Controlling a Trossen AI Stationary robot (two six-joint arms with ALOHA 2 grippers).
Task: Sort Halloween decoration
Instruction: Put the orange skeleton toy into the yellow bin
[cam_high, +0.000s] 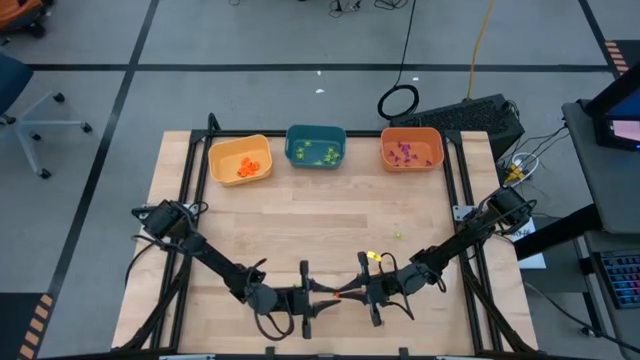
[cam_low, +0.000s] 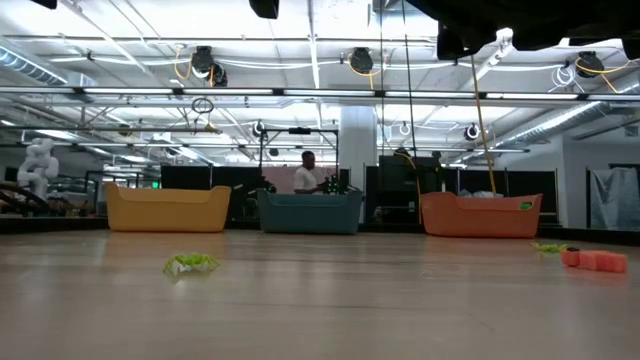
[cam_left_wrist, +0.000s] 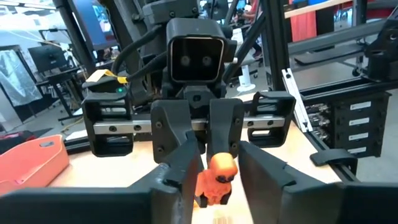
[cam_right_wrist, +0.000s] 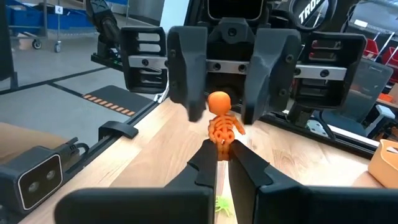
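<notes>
A small orange skeleton figure (cam_right_wrist: 219, 124) hangs in the air over the table's near middle, between my two grippers, which face each other. My right gripper (cam_right_wrist: 222, 155) is shut on it. My left gripper (cam_left_wrist: 221, 183) is open. Its fingers (cam_right_wrist: 194, 93) stand on either side of the figure's head, with narrow gaps showing in the right wrist view. In the high view the figure (cam_high: 345, 293) shows between the left gripper (cam_high: 312, 297) and the right gripper (cam_high: 360, 291). A green trinket (cam_high: 396, 236) lies loose on the table. My right gripper pinches the skeleton's lower body (cam_right_wrist: 221, 144) between its two fingertips. The fingers come in level, from the table's right side. The figure stands upright with its head up, lifted clear of the table.
Along the far edge stand a yellow bin (cam_high: 240, 160) holding orange trinkets, a teal bin (cam_high: 316, 147) holding green ones and an orange bin (cam_high: 411, 148) holding purple ones. A green trinket (cam_right_wrist: 222, 204) lies on the wood below the grippers. Bare wood lies between the bins and the grippers.
</notes>
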